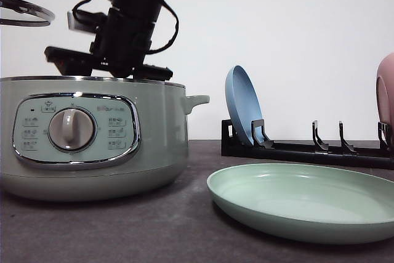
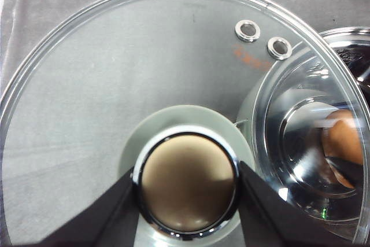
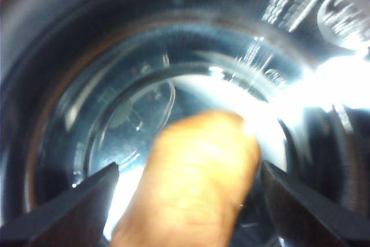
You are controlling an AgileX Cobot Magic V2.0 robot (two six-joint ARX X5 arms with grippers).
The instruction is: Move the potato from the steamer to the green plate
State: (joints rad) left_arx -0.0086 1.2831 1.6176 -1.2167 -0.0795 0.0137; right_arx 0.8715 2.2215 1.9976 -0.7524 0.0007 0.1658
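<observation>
Left pincer (image 2: 188,212) first: my black fingers (image 2: 101,215) pinch the chrome-ringed beige knob (image 2: 188,182) of the round glass lid (image 2: 87,85), held aloft at ten o'clock of the pale sage-green steamer pot (image 1: 92,146). My right pincer (image 3: 185,201) reaches down inside that pot, fingers spread either side of the lumpy orange-brown potato (image 3: 196,177), contact unclear. At four o'clock of the pot lies the shallow mint-green plate (image 1: 308,198), bare on the dark table (image 1: 123,232).
</observation>
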